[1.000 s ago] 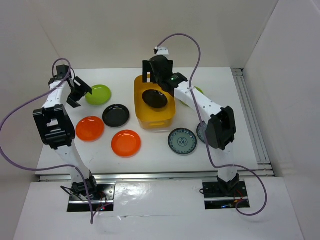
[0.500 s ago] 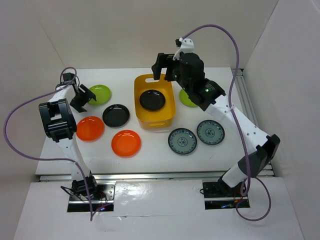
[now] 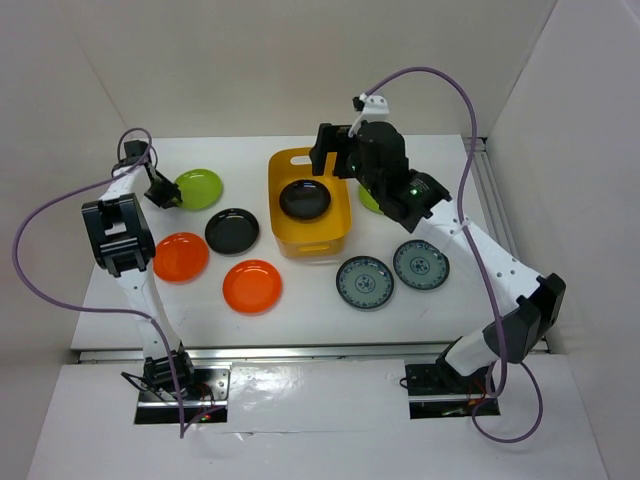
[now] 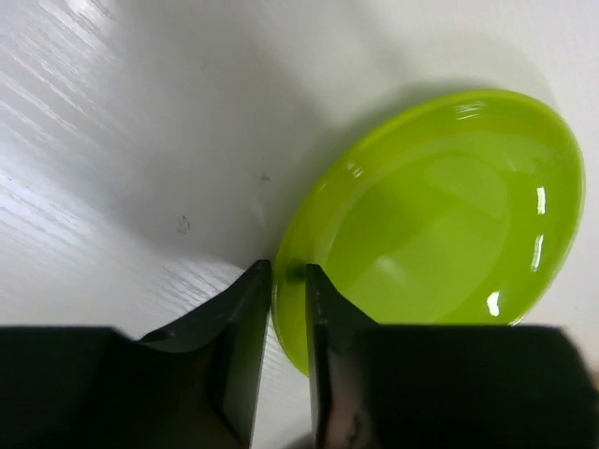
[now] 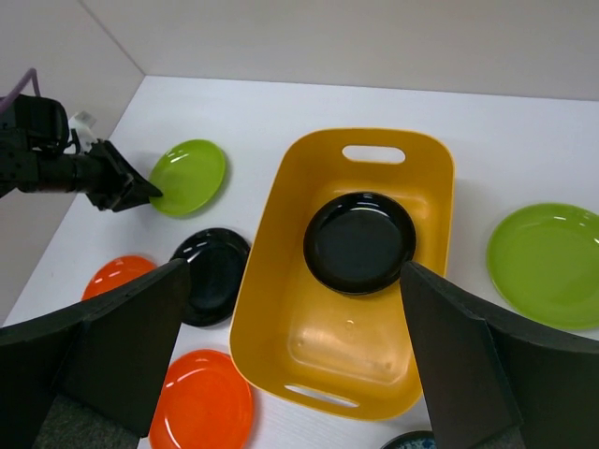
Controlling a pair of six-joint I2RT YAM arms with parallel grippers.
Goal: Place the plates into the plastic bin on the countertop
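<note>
Left gripper [image 4: 288, 273] moved onto edge of green plate [image 4: 440, 224]; fingers now pinch rim between them. Right gripper [image 5: 295, 281] hangs over yellow bin [image 5: 346, 348], fingers spread wide. Black plate [image 5: 359, 241] lies in bin, below and between fingers.

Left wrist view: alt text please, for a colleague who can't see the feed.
The left gripper pinches the near rim of a lime green plate, its two black fingers almost together with the rim between them. The glossy, empty plate lies on the white countertop.
</note>
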